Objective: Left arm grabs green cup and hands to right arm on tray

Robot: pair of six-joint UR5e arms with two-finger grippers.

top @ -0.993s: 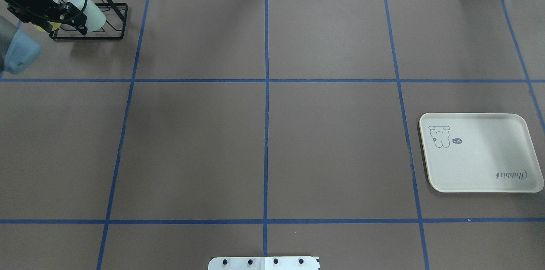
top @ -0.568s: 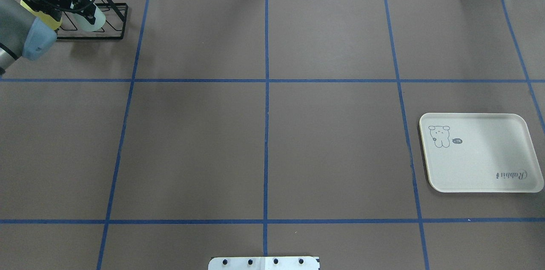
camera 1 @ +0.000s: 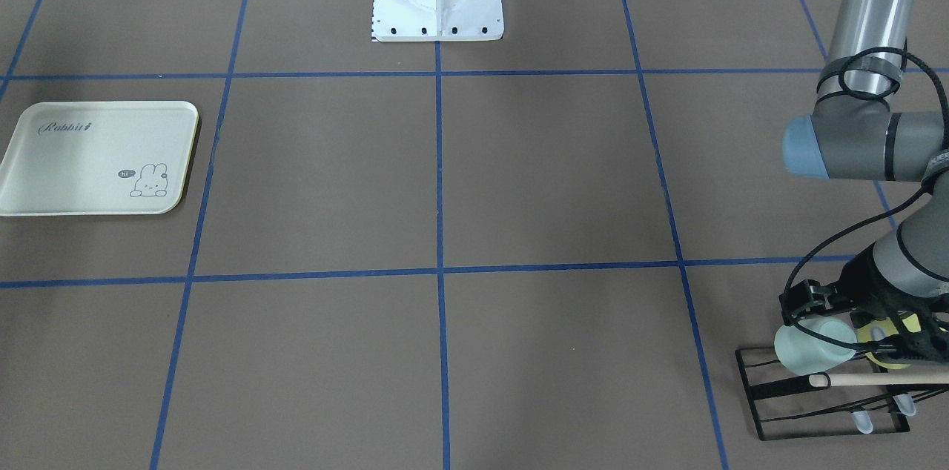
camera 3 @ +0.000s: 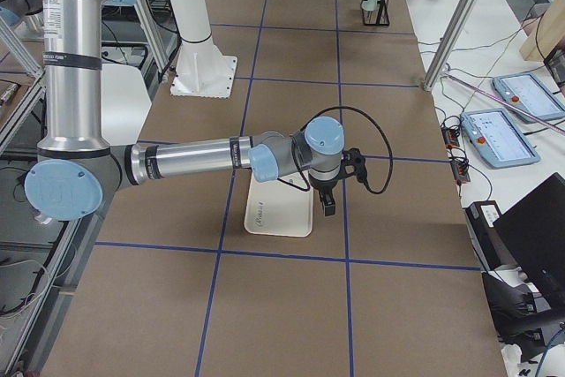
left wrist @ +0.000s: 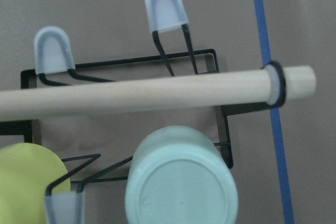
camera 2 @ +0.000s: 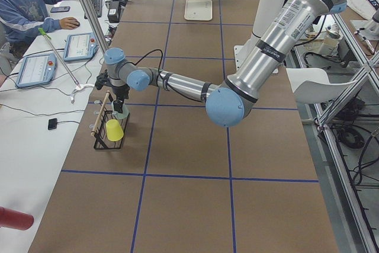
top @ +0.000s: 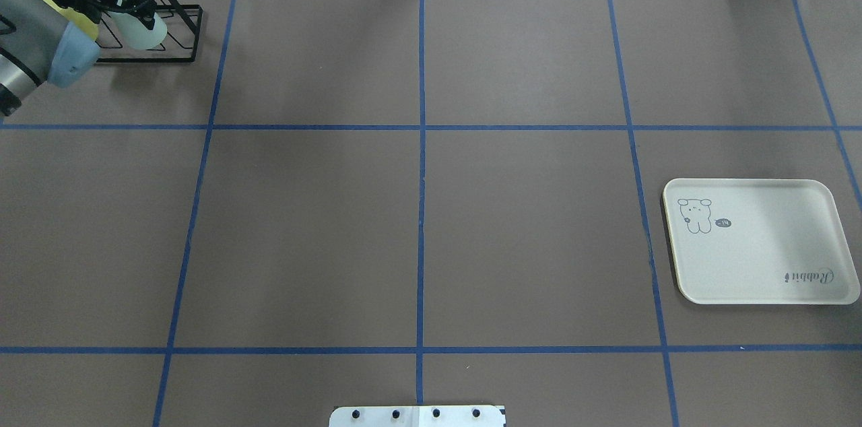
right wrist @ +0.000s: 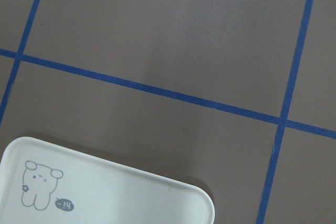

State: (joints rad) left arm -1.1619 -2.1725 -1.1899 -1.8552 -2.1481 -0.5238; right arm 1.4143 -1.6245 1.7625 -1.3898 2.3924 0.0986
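A black wire rack [camera 1: 823, 399] stands at a corner of the brown desk [top: 525, 225], which carries blue tape lines [top: 421, 211]. A yellow cup [camera 2: 113, 130] sits in the rack, near its wooden rod [left wrist: 157, 95].

Green cup [camera 1: 812, 348]: pale mint plastic tumbler, no handle, tipped over on black wire rack [left wrist: 157, 95] at table's far-left corner, closed base toward left wrist camera.
Tray [top: 761, 258]: cream, rounded corners, raised rim, bunny drawing and "Rabbit" script; flat on table, right side.
Left arm [top: 30, 50]: stretched to rack, wrist just above cup.
Right arm [camera 3: 190, 161]: raised above table beside tray, right gripper [camera 3: 327, 209] pointing down.
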